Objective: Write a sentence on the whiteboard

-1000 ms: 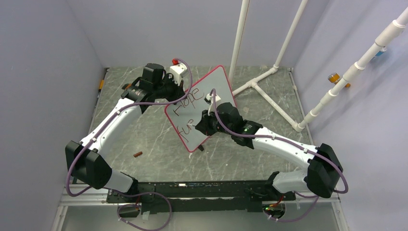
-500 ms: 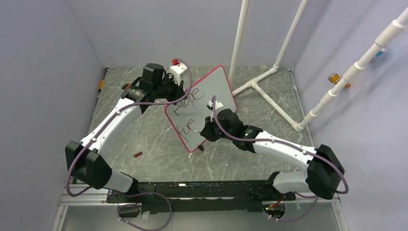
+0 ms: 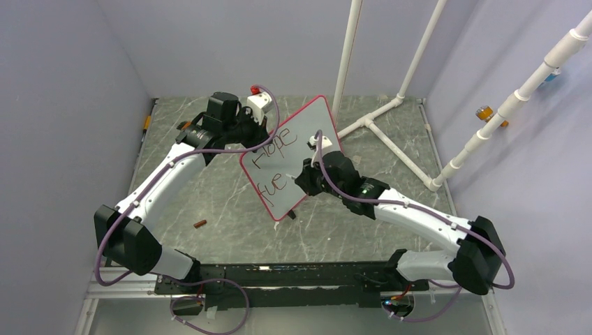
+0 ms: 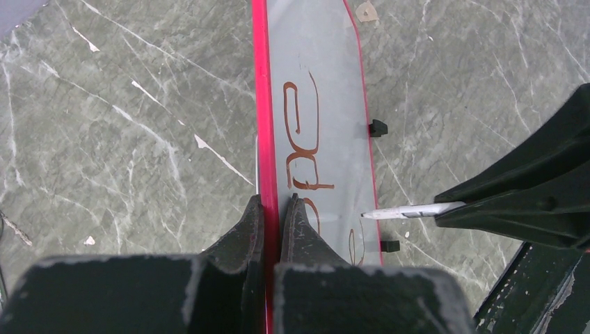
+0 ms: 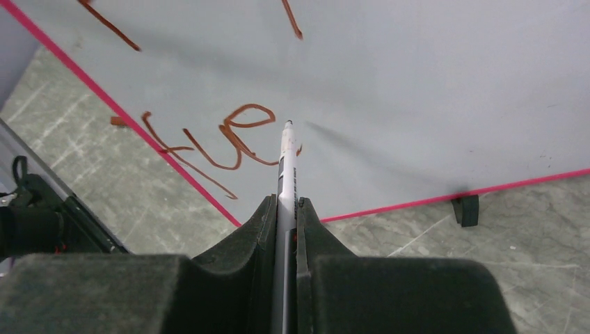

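Rightward swings the right arm (image 3: 419,213) since a second ago, its elbow moving out toward the table's (image 3: 209,188) right edge, and the lower line seems to have gained a letter. The whiteboard (image 3: 315,120) stands tilted up over the middle of the table, a little toward the far edge, with its black feet on the low edge. The left jaws are pinched shut on its red frame at the left side, steadying it. The right jaws are clamped tight on a white marker (image 5: 286,170), whose tip sits at the board just past the last letter. Whether it is actually touching, I can't quite say.

And the sentence (image 3: 274,148)? "Hope" is up on the top line, and "fue" sits below it in red-brown ink. That second word looks unfinished to me, and the board to the right of the writing is bare. My call is that we're early: one word done, a second partway, and the rest of the sentence yet to come. A small brown piece (image 3: 200,224) lies on the table nearer the left arm's base, away from the action.
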{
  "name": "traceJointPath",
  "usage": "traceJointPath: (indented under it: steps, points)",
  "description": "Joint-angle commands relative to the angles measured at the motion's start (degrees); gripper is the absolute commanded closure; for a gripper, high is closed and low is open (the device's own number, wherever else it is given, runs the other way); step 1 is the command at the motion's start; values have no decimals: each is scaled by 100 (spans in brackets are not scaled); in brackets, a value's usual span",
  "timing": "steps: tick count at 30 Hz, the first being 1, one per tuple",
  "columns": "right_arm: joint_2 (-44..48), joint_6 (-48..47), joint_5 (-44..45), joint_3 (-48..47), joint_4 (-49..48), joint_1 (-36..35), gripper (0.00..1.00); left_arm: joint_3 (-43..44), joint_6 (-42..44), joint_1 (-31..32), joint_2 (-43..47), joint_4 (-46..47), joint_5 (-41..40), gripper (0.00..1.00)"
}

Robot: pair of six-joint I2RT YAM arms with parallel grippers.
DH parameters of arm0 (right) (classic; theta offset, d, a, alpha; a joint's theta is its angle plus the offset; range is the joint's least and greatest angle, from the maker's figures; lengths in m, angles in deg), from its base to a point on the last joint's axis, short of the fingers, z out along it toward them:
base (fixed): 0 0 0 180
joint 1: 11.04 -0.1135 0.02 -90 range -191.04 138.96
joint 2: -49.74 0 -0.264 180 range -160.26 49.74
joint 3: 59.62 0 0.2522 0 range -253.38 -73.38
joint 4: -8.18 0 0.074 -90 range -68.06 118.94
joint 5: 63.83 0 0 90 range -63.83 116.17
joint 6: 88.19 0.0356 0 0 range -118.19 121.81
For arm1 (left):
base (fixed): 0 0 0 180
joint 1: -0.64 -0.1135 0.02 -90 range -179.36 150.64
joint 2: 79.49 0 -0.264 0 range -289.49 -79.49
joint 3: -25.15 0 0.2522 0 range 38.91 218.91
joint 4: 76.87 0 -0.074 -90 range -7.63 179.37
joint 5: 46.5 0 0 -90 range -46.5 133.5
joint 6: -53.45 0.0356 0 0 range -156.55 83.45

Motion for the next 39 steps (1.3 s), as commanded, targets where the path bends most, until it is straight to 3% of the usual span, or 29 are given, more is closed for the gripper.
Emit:
traceJointPath:
  steps: [1, 39]
  points:
    - [509, -102, -102, -208, -74, 10, 100, -62, 651, 26, 51, -332, -389, 100]
    - [-345, -192, -363, -905, -371, 251, 100, -75, 649, 56, 104, -327, -352, 100]
